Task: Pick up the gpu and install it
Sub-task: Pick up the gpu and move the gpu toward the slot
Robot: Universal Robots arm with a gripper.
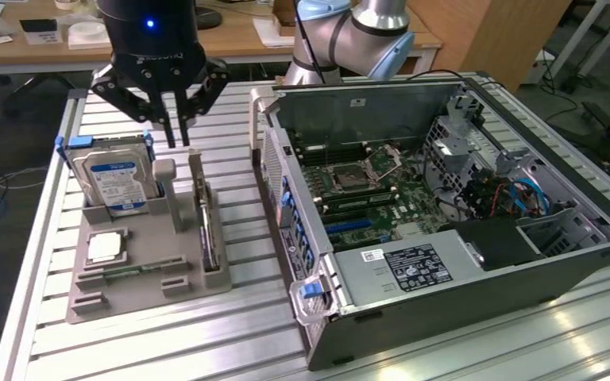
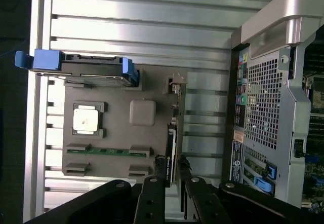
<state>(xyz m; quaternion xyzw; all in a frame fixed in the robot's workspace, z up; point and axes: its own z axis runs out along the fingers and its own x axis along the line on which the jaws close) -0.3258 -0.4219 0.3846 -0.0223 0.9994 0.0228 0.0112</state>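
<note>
The gpu (image 1: 210, 232) is a thin dark card with a pale metal edge. It stands on edge in a slot along the side of the grey holder (image 1: 146, 298) that faces the computer case. My gripper (image 1: 175, 141) hangs above the far end of the holder, between the hard drive and the gpu, clear of both. Its two black fingers are parted by a narrow gap and hold nothing. In the wrist view the gpu (image 2: 172, 133) lines up with the gap of the gripper (image 2: 172, 167), one fingertip (image 2: 159, 165) on each side of the card's line.
A silver hard drive (image 1: 114, 178) in a blue carrier stands upright in the holder, with a square CPU (image 1: 106, 248) and a green memory stick (image 2: 106, 150) beside it. The open computer case (image 1: 559, 238) lies at the exterior view's right, its motherboard (image 1: 380, 202) exposed.
</note>
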